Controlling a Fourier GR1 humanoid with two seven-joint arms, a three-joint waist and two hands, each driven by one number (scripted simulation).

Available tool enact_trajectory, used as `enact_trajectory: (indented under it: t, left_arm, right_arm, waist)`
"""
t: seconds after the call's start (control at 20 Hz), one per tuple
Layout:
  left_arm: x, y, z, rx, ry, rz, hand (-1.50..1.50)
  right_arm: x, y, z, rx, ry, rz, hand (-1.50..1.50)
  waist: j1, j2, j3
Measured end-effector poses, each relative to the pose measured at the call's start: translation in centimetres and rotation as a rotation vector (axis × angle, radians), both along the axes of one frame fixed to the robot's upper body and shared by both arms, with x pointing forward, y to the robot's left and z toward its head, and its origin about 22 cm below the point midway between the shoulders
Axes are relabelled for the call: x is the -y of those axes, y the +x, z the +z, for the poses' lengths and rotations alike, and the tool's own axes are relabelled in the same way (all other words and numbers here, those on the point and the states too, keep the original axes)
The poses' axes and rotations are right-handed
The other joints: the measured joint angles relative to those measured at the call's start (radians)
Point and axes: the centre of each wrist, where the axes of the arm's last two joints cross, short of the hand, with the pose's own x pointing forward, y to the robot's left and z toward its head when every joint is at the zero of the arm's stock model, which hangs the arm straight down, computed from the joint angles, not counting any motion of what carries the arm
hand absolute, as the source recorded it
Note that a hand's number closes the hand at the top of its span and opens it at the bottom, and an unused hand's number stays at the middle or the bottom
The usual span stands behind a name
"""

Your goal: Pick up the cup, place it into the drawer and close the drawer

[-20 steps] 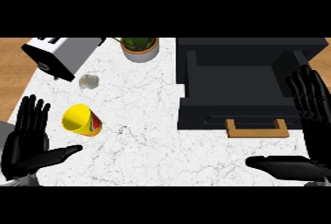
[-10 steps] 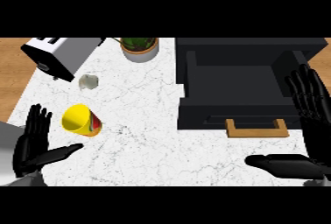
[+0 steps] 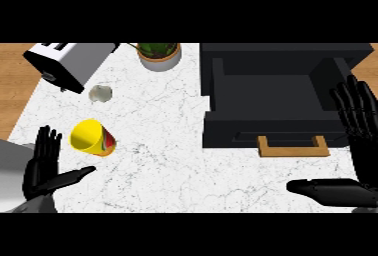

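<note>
Here the yellow cup (image 3: 91,138) stands upright on the white marble desk (image 3: 155,150), its mouth facing up. Just below-left, the left hand (image 3: 42,170) is raised, fingers straight, thumb apart. The right hand (image 3: 356,150) stands open beside the open black drawer (image 3: 273,95).

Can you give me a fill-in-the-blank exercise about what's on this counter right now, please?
1. The yellow cup stands on the marble counter just ahead of the robot's ____ hand.
2. The drawer stands ____.
3. The drawer's handle is made of ____.
4. The right hand holds ____.

Missing words: left; open; wood; nothing
</note>
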Motion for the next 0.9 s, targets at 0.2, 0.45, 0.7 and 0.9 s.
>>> enact_trajectory:
  t: [0.2,0.45,0.7,0.9]
  left_arm:
    - [0.2,0.1,-1.5,0.014,-0.002,0.009,-1.5]
    - [-0.3,-0.1,-2.3,0.023,0.003,0.014,-1.5]
    - [-0.3,0.7,-2.1,0.017,0.003,0.005,-1.5]
    - [0.3,0.6,-2.5,0.008,0.004,0.001,-1.5]
  right_arm:
    - [-0.3,0.4,1.0,0.001,-0.002,0.004,-1.5]
    - [-0.8,0.4,-0.2,-0.001,-0.004,0.011,-1.5]
    - [-0.9,1.0,-0.1,-0.004,-0.009,0.014,-1.5]
    - [-0.9,1.0,0.0,-0.004,-0.002,0.03,-1.5]
  waist:
    - [-0.003,0.001,0.0]
    - [-0.007,0.003,-0.001]
    - [-0.01,0.004,-0.002]
    - [-0.016,0.006,-0.002]
